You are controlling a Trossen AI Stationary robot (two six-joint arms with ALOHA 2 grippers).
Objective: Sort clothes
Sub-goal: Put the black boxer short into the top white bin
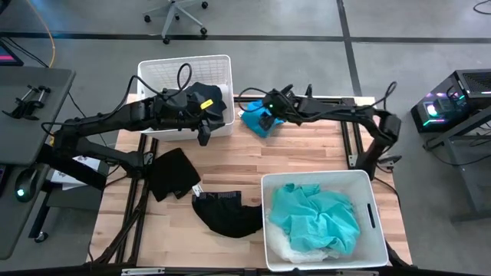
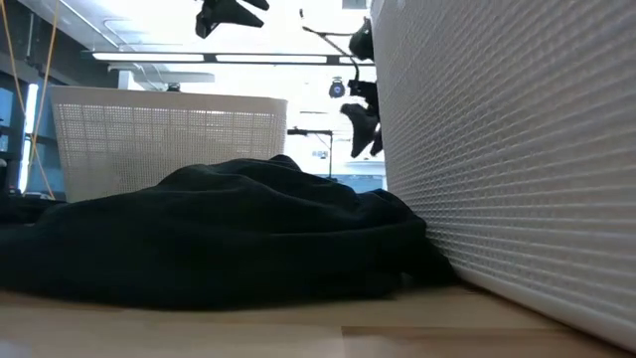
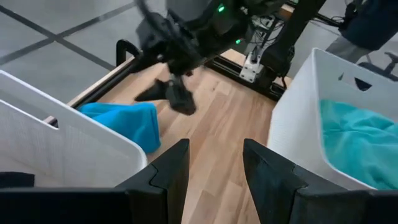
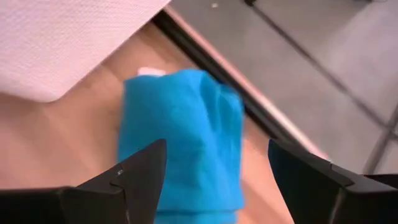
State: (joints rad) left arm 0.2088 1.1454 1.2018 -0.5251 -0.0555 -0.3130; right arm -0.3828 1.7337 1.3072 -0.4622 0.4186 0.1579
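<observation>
A bright blue garment (image 1: 258, 124) (image 4: 186, 124) lies bunched on the table at the far edge, just right of the far-left white bin (image 1: 184, 73). My right gripper (image 1: 259, 115) (image 4: 217, 155) hovers open right above it, a finger on either side, and I see no touch; the left wrist view shows that gripper (image 3: 172, 96) clear of the cloth (image 3: 124, 121). My left gripper (image 1: 204, 134) (image 3: 214, 152) is open and empty at that bin's near right corner. A black garment (image 1: 209, 96) lies in the bin. Two black garments (image 1: 173, 172) (image 1: 226, 215) lie flat on the table.
The near-right white bin (image 1: 268, 184) holds turquoise clothes (image 1: 314, 218) and some white cloth (image 1: 282, 249). In the low view its wall (image 2: 517, 149) stands beside a black garment (image 2: 229, 229). Bare wood (image 1: 307, 153) lies between the two bins.
</observation>
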